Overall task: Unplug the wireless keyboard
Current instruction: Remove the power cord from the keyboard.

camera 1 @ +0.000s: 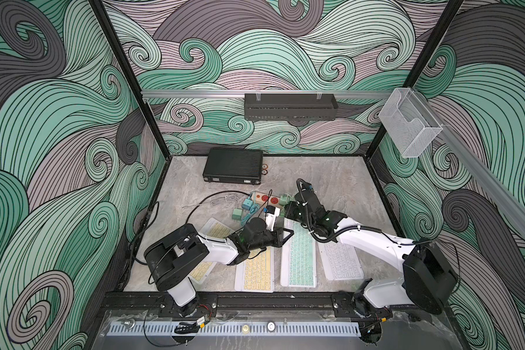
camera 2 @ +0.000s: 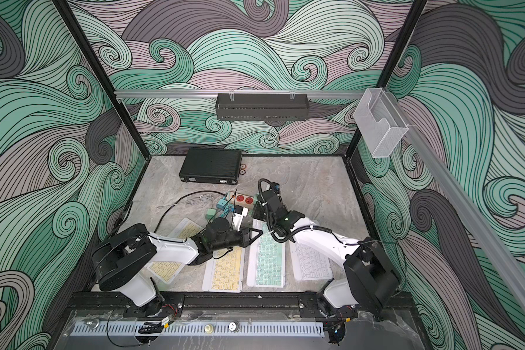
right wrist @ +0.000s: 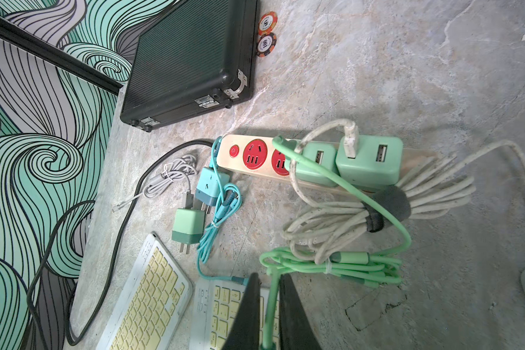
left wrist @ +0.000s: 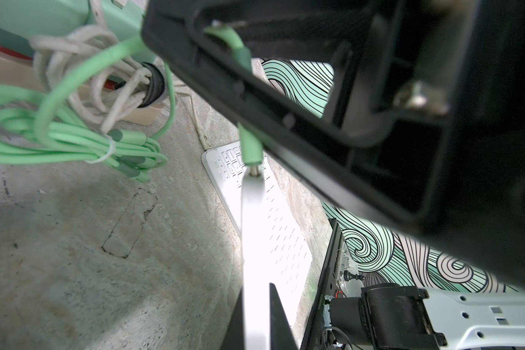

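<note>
White plastic frames the wireless keyboard (camera 1: pixel 299 260), and its keys are pale green. Its far end is held up off the grey stone-look table (camera 1: pixel 331 181); it is in the near half, third in a row of four. A yellow-keyed keyboard (camera 1: pixel 256 269) sits just beside it on one side and a white-keyed keyboard (camera 1: pixel 341 260) on the other. A second yellow-keyed keyboard (camera 1: pixel 215 230) lies partly under the left arm.

Orientation: the long axis runs from the robot's base rail toward the back wall. The far short edge points at the power strip (right wrist: pixel 228 160).

Connection: a green plug (left wrist: pixel 250 148) meets that far edge, with a little of its metal tip showing. Whether it is fully seated cannot be told. The green cable (right wrist: pixel 361 268) runs from it through a tied bundle to a green charger (right wrist: pixel 315 165) seated on the power strip. A second, larger green charger stands next to it, feeding a whitish cable.

Left gripper (left wrist: pixel 256 303): clamped on the keyboard's far edge, which shows edge-on as a bright white strip between the dark fingers.

Right gripper (right wrist: pixel 269 278): pinched on the green cable, close to the plug.

Surroundings: a black case (camera 1: pixel 234 166) lies near the back wall, well apart from the keyboards.
</note>
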`<state>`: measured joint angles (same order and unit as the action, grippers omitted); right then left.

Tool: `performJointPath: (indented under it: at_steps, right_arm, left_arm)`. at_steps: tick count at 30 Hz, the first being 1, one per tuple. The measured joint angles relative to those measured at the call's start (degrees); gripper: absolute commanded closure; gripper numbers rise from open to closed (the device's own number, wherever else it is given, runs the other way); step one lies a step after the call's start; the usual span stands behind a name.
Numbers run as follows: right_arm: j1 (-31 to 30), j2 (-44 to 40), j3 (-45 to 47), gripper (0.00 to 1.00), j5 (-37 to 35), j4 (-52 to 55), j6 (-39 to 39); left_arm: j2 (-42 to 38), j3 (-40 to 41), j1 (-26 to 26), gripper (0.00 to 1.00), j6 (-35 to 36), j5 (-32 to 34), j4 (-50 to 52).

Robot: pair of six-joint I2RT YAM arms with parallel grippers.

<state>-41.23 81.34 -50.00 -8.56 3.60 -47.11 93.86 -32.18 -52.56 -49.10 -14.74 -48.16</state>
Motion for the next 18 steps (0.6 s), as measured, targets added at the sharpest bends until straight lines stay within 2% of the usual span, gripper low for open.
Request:
performJointPath:
  at_steps: [12, 18]
  right_arm:
    - [-1.4, -0.9, 0.1, 1.0, -3.3, 0.5, 1.1]
    - [0.0, -0.9, 0.3, 1.0, -0.3, 0.1, 0.9]
  left_arm:
    - [0.0, 0.0, -0.3, 1.0, 0.0, 0.2, -0.6]
    - [0.0, 0.0, -0.5, 1.0, 0.0, 0.5, -0.6]
